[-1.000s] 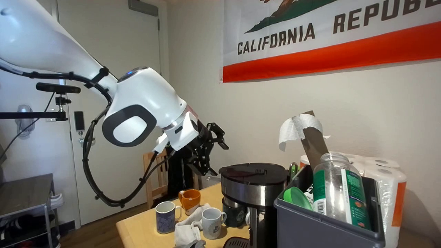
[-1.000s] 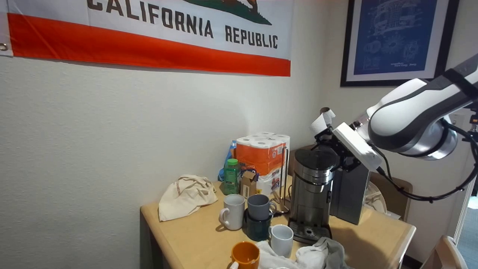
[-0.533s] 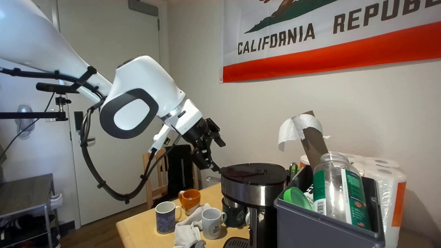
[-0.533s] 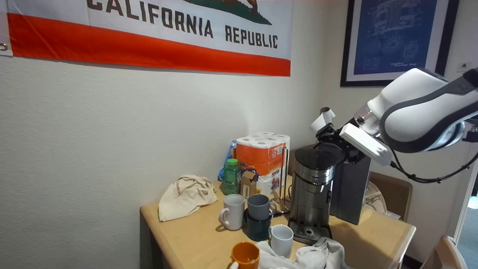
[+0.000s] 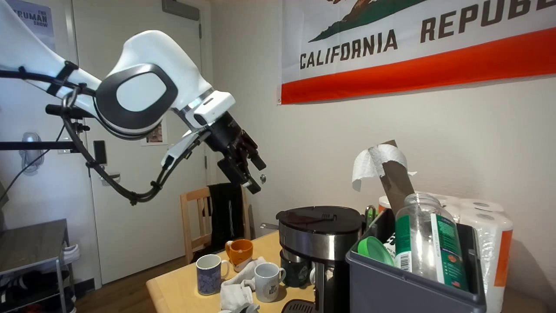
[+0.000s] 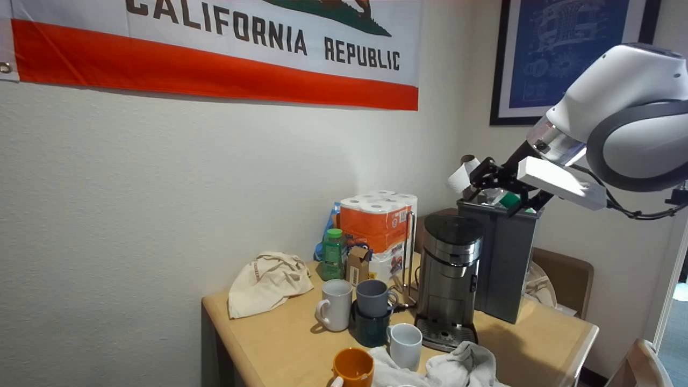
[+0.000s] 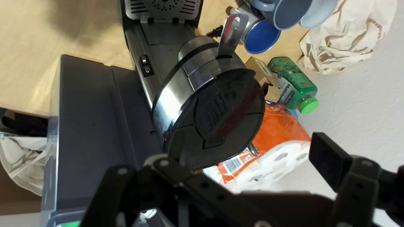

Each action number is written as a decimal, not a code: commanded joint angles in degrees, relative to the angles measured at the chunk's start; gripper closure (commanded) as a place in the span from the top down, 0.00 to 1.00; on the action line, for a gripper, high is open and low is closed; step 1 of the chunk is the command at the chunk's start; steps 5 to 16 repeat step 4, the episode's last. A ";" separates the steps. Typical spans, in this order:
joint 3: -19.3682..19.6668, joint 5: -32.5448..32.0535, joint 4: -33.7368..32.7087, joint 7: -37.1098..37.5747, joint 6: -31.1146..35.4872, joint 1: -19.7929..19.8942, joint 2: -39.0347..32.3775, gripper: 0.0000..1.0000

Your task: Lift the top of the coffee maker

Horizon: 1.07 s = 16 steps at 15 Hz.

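The coffee maker (image 5: 321, 245) stands on the table, its steel body also plain in an exterior view (image 6: 445, 274) and in the wrist view (image 7: 172, 102). Its round black top (image 5: 325, 218) lies flat and closed on the body in both exterior views (image 6: 454, 228); in the wrist view the top (image 7: 225, 115) fills the middle. My gripper (image 5: 258, 177) is open and empty, above and to one side of the top, apart from it. It is also in an exterior view (image 6: 492, 205). In the wrist view my gripper (image 7: 252, 153) has its fingers wide apart, one overlapping the lid's lower edge in the picture.
A dark grey bin (image 6: 497, 269) holding a clear jar (image 5: 430, 239) stands close beside the coffee maker. A white mug (image 5: 266, 281), an orange mug (image 5: 239, 251) and a towel (image 5: 236, 295) are in front. Paper rolls (image 6: 376, 220) and a green bottle (image 6: 333, 255) stand behind.
My gripper has moved up and back, away from the coffee maker; a fingertip was earlier close to the top's edge. The top and coffee maker have not moved.
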State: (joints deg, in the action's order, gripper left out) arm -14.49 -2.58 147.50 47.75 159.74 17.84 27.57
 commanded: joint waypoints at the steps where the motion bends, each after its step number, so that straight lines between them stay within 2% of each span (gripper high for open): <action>1: 0.13 -1.90 -0.05 0.61 -3.65 -0.29 4.16 1.00; 16: 0.32 -1.71 0.02 0.33 -3.86 -0.48 5.50 1.00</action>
